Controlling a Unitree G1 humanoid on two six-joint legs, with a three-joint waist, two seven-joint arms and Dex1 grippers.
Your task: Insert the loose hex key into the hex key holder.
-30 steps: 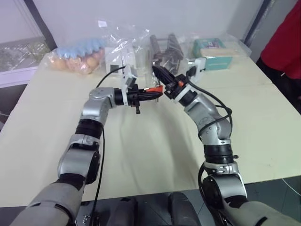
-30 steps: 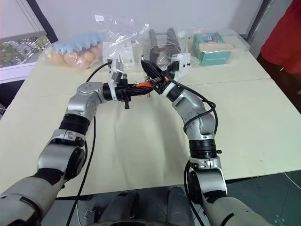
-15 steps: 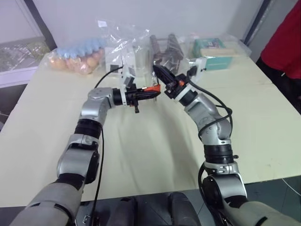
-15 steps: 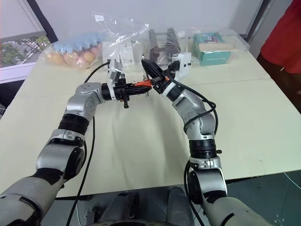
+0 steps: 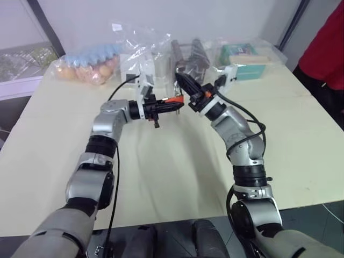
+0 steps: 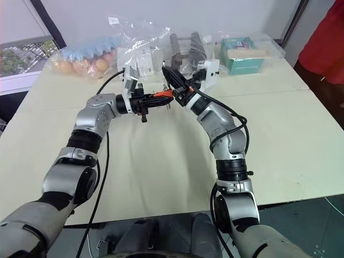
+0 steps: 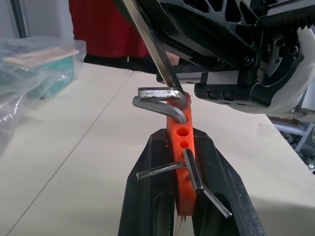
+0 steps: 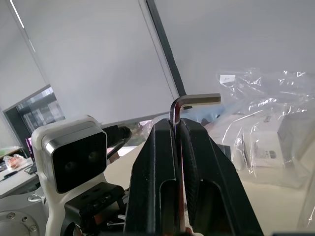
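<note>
While both arms hang raised above the cream table (image 5: 177, 177), the red-orange hex key holder (image 7: 181, 162) serves as the reference point. The left gripper (image 7: 183, 196) is clamped fully onto the holder, one black finger on each flat side. Several short grey hex keys (image 7: 162, 105) protrude from the holder, two with bent ends near its free end and others angled out lower down. The right gripper (image 8: 177, 147) is closed tight on the loose hex key (image 8: 189, 101), the shaft pinched between both fingers and the short bent end projecting beyond the fingertips. In the left wrist view, the straight end of the loose hex key comes down at a slant to the free end of the holder, just beside the bent keys; contact with a hole cannot be determined. Beyond the holder, at the table's far edge, lie clear plastic bags (image 5: 142, 48) and a teal box (image 5: 244, 62).
</note>
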